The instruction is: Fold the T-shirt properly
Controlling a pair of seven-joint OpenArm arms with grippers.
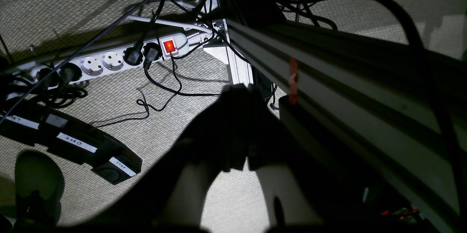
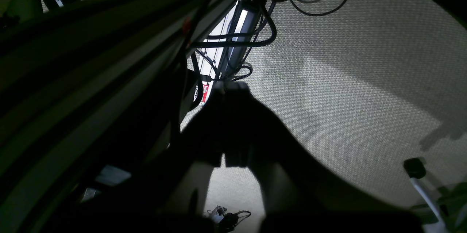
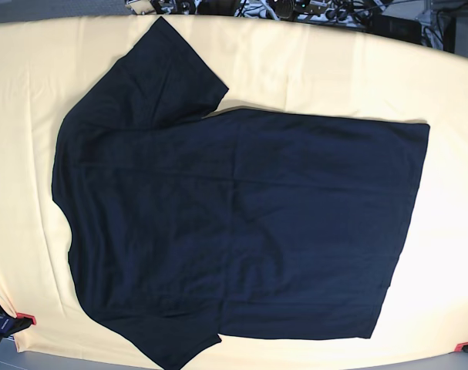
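Jaws on both arms read pressed together with nothing between them: my left gripper (image 1: 239,90) and right gripper (image 2: 230,87) each hang off the table's side above carpet (image 2: 346,79), pointing at cables. Around the left one I count one white power strip (image 1: 109,61) with one lit red switch (image 1: 169,46), and one black pedal bar (image 1: 73,141) carrying three white labels. One T-shirt (image 3: 234,223) lies spread flat across the yellow table cover (image 3: 449,254), collar end toward the base view's left, both sleeves out.
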